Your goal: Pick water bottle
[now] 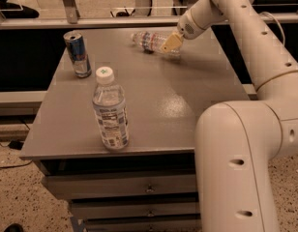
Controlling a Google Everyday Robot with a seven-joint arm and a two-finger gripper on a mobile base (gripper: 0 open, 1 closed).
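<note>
The water bottle (148, 40) is a slim clear bottle with a red-and-blue label band. It lies on its side at the far edge of the grey table (187, 100). My gripper (169, 43) reaches down from the upper right and sits at the bottle's right end, touching or just over it. The bottle's right end is partly hidden behind the gripper.
A blue-silver drink can (77, 53) stands at the table's far left. A fatter clear bottle with a white cap (110, 111) stands near the front left. My white arm (245, 144) fills the right side. Drawers (125, 185) sit under the table.
</note>
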